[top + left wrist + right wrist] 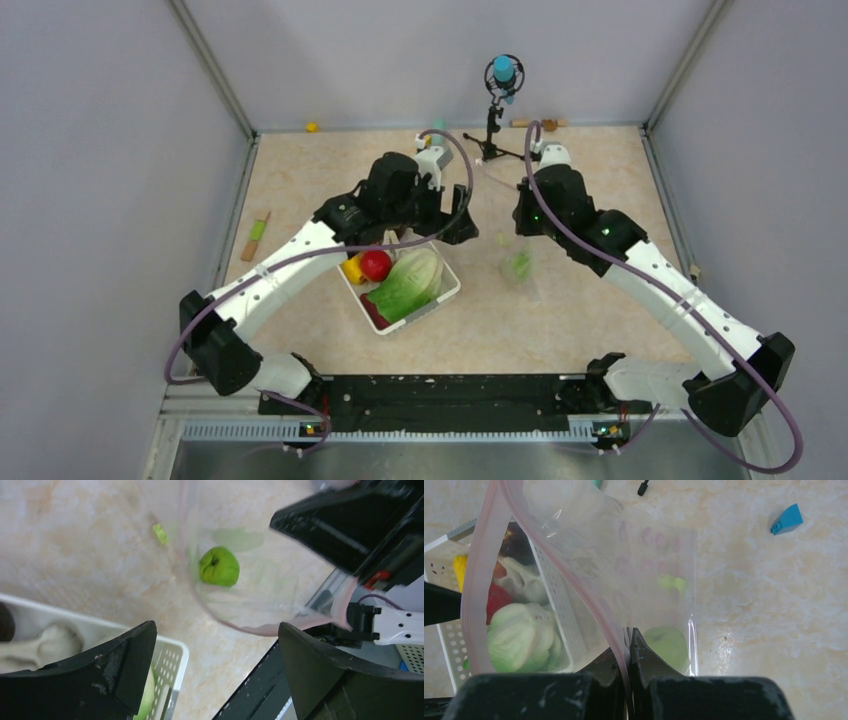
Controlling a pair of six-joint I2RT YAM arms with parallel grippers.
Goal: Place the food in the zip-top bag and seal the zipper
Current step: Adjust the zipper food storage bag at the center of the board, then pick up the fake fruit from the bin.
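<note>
The clear zip-top bag hangs open from my right gripper, which is shut on its pinkish zipper strip. A green apple lies inside the bag, also visible in the top view. My left gripper is open and holds nothing, hovering above the bag's mouth between the bag and the basket. The rest of the food sits in the white basket: a leafy cabbage, a red apple, a yellow piece and a whitish piece.
A small green block lies on the table beyond the bag, and a blue block lies to its right. A black stand with a blue-topped head rises at the back. A toy knife lies far left. Walls enclose three sides.
</note>
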